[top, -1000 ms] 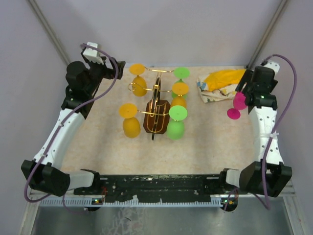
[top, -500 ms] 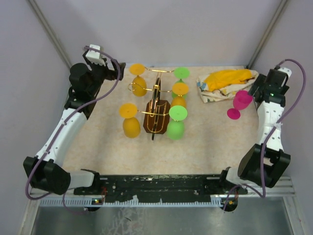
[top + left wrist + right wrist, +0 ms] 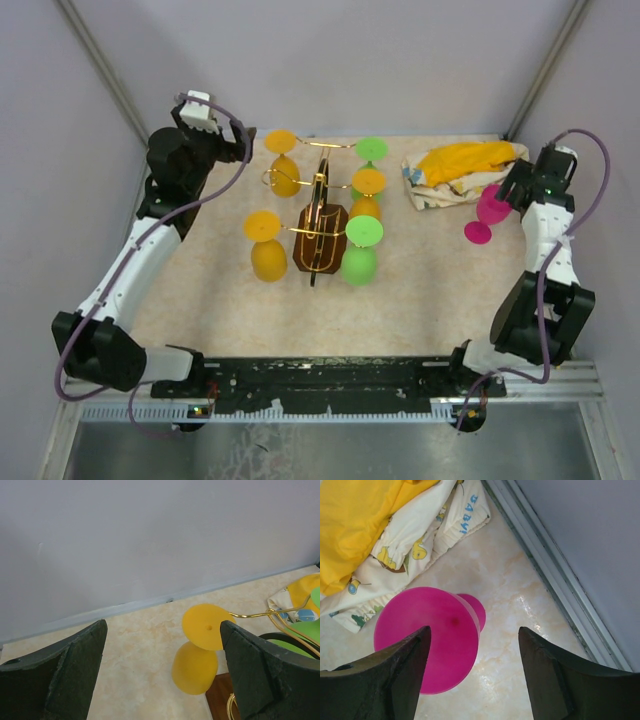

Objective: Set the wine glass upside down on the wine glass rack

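Note:
A pink wine glass point(image 3: 488, 210) stands upright on the table at the far right; in the right wrist view its bowl point(image 3: 427, 637) appears from above. My right gripper point(image 3: 512, 190) hovers just right of it, open point(image 3: 475, 675), with the left finger over the bowl's rim and the right finger well apart from it. The wine glass rack point(image 3: 320, 205), gold wire on a dark wooden base point(image 3: 318, 255), stands mid-table with several orange and green glasses hung upside down. My left gripper point(image 3: 238, 145) is open point(image 3: 162, 680) at the back left, facing an orange hanging glass point(image 3: 195, 666).
A crumpled yellow and white cloth point(image 3: 455, 165) lies at the back right, just behind the pink glass point(image 3: 380, 535). The right wall's bottom edge point(image 3: 560, 600) runs close beside the right gripper. The back wall point(image 3: 150, 540) rises behind the left gripper.
The right arm has swung outward towards the right wall and its jaws have narrowed a little; the pink glass has stayed in place. The left arm has shifted slightly.

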